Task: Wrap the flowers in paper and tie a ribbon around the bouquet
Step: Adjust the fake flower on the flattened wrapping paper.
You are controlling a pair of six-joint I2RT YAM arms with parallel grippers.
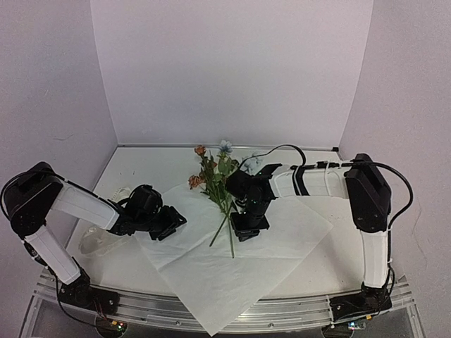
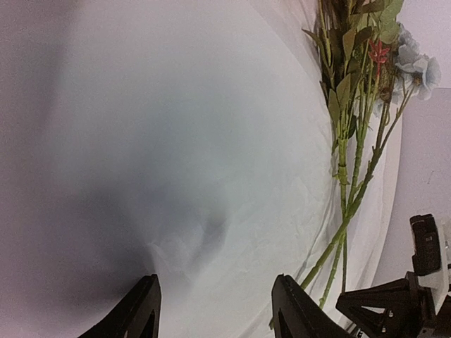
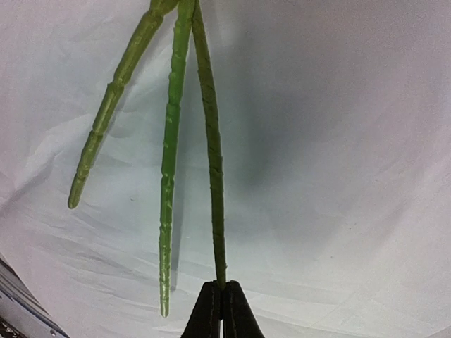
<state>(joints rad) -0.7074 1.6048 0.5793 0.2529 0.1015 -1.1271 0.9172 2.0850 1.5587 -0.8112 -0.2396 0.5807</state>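
Note:
The flowers (image 1: 215, 176) lie on the white paper (image 1: 211, 282) mid-table, orange and pale blue blooms toward the back wall, green stems toward me. My right gripper (image 1: 246, 234) is low over the paper at the stem ends. In the right wrist view it (image 3: 223, 289) is shut, with the tip of one stem (image 3: 215, 197) pinched between its fingertips; two other stems lie loose beside it. My left gripper (image 1: 176, 222) hovers over the paper's left edge. Its wrist view shows it open (image 2: 218, 313) above bare paper (image 2: 176, 141), the flowers (image 2: 352, 105) off to its right. The whitish ribbon (image 1: 94, 243) lies far left.
The paper sits as a diamond, its near corner hanging over the table's front rail (image 1: 211, 313). White walls close the table at the back and both sides. A small pale lump (image 1: 120, 191) rests behind the left arm.

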